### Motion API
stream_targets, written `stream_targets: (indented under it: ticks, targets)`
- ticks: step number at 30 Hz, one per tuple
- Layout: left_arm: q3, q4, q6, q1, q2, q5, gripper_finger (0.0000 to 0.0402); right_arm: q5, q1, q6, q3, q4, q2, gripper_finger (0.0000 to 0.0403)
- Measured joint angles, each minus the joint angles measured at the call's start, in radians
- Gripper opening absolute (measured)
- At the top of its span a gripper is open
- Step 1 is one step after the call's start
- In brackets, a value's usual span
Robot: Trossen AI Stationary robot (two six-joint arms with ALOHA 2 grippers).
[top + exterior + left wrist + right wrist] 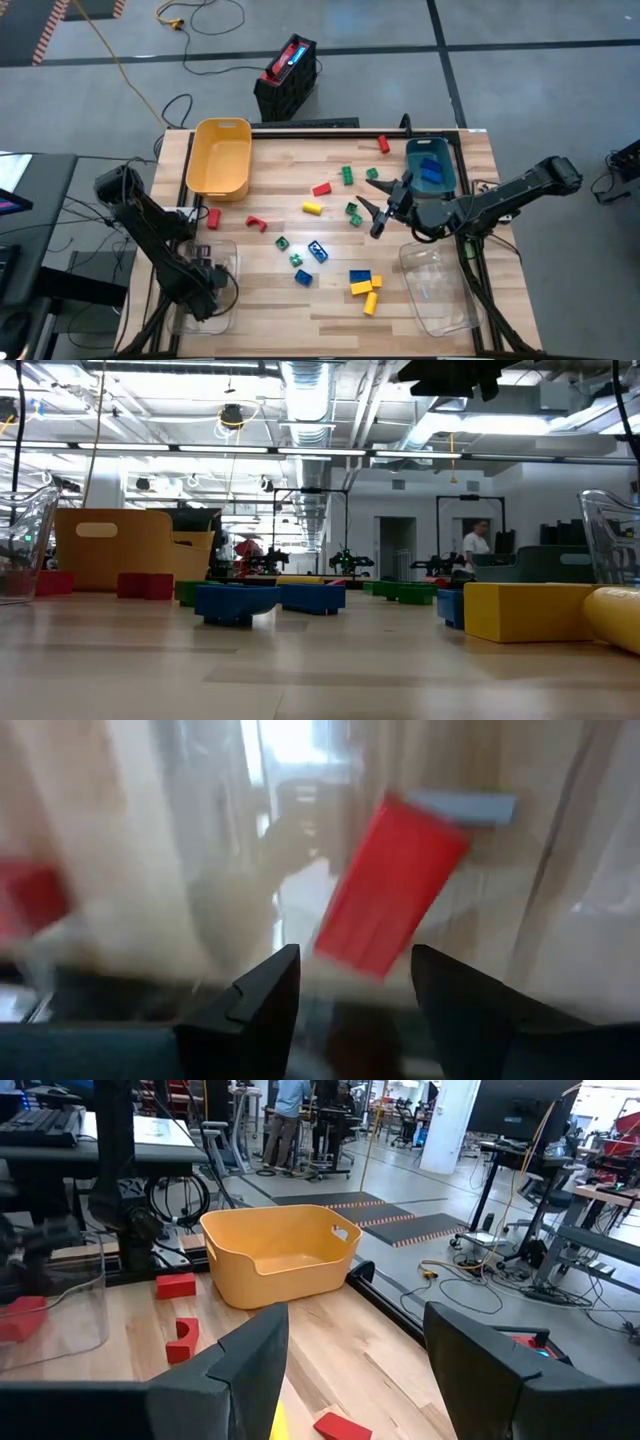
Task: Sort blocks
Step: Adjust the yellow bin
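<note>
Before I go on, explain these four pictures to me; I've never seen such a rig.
Two dark robot arms sort toy blocks on a wooden table. One picture looks straight down, one looks level across the tabletop, and two come from cameras on the arms' wrists. The left gripper is over a clear bin, open, with a red block blurred just past its fingers, not gripped. The right gripper hangs open and empty over loose blocks. A yellow bin and a teal bin stand at the back.

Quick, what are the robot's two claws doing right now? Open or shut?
Left gripper: open over the clear plastic bin, small red plastic block just beyond its fingers, not gripped.
Right gripper: open, holding nothing.
</note>
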Motion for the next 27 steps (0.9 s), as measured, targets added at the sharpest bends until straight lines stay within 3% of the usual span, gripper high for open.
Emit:
stream_targets:
  ticks: [4,8,12,15,19,27]
  targets:
    - [0.036,-0.087,-0.066,-0.001,-0.111,-0.027,0.0189,0.000,-0.005,-0.017,0.000,0.005,0.000,0.0249]
    - [0.062,-0.185,-0.180,0.007,-0.262,-0.156,0.0189,-0.003,-0.025,-0.023,0.000,0.006,0.000,0.0249]
    - [0.063,-0.344,-0.420,0.051,-0.416,-0.292,0.0189,-0.006,-0.039,-0.036,0.000,0.009,0.000,0.0249]
    - [0.055,-0.424,-0.598,0.114,-0.504,-0.318,0.0190,-0.007,-0.041,-0.064,0.000,0.035,0.000,0.0249]
    - [-0.002,-0.411,-0.603,0.236,-0.596,-0.321,0.0190,-0.007,-0.041,-0.127,0.000,0.100,0.000,0.0249]
    - [-0.038,-0.387,-0.442,0.474,-0.606,-0.361,0.0190,-0.035,-0.042,-0.218,0.000,0.180,0.000,0.0249]
